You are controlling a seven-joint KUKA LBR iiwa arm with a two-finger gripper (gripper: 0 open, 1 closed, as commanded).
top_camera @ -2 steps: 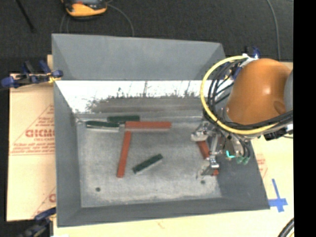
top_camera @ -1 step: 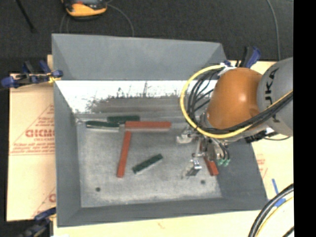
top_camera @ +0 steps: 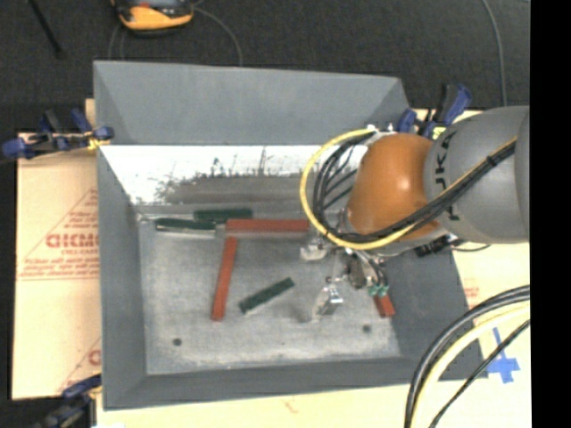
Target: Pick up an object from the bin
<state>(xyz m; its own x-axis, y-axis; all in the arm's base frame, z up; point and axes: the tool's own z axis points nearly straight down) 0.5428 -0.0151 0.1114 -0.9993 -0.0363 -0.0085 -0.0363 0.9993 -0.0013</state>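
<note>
My gripper [top_camera: 330,298] hangs low over the bin floor, right of the middle, under the arm's orange cover. A short dark green stick [top_camera: 266,295] lies slanted on the floor just to its left, apart from it. A short red stick [top_camera: 384,306] pokes out from beneath the wrist on its right side, partly hidden. Farther left, a longer red stick [top_camera: 225,278] lies almost upright in the view.
Along the bin's back wall lie a horizontal red stick [top_camera: 268,226] and two green sticks [top_camera: 223,213] [top_camera: 186,226]. The arm and its looped cables cover the bin's right rear part.
</note>
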